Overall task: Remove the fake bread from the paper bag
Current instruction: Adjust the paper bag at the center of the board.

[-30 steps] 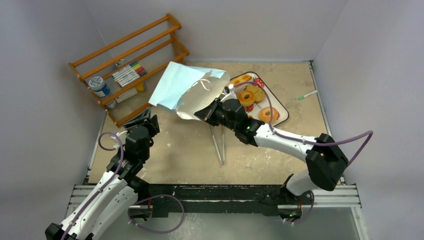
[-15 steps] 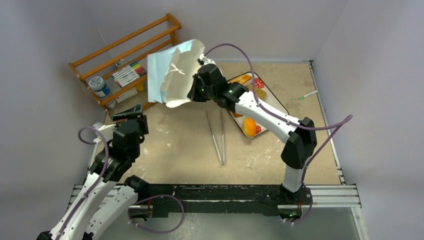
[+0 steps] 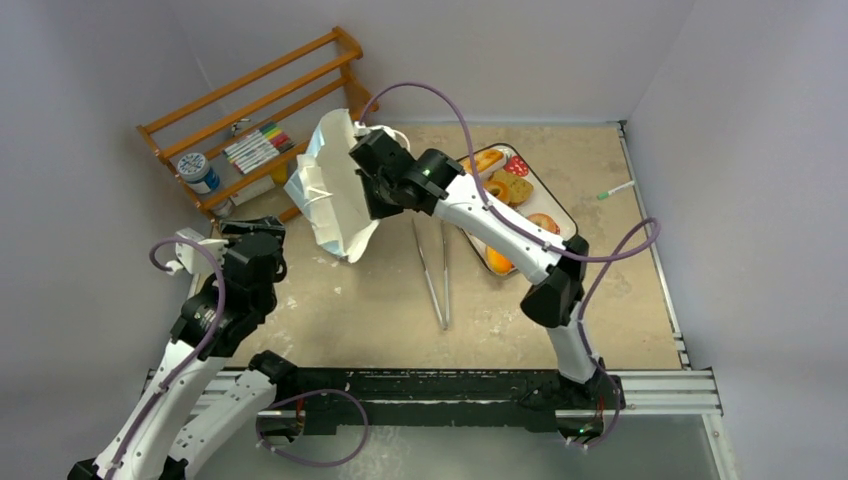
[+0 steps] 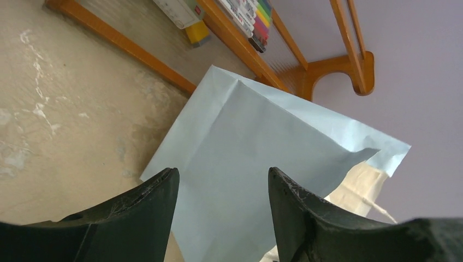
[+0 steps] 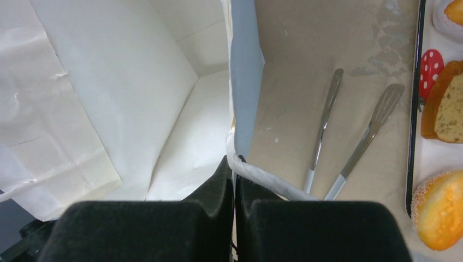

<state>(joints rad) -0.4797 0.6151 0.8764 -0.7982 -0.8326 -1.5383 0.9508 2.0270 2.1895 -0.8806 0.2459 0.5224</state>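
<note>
Hanging above the table's 11 o'clock corner, the paper bag (image 3: 325, 190) is being pinched by its rim between the closed fingers of the right gripper (image 5: 233, 180). One cord handle is looping beside those fingers. In the top view the bag's long axis is running roughly from 12 to 6 o'clock. Its mouth is tipping toward 4 o'clock, so its white inside is facing the camera. Its pale-blue back is facing the left gripper (image 4: 223, 185), which is sitting at 8 o'clock with its fingers spread and nothing between them.

The fake bread (image 3: 497, 188) is lying out of the bag on a strawberry-print tray (image 5: 431, 164) at 1 o'clock: a ring bagel, toast slices and an orange roll are showing.

Metal tongs (image 3: 436, 275) are lying at the table's middle, pointing along 12 to 6. The table (image 3: 350, 310) is showing a scuffed beige top. A wooden rack (image 3: 300, 70) holding coloured markers (image 3: 255, 145) is leaning at 10 o'clock, and plain grey walls are closing in three sides.
</note>
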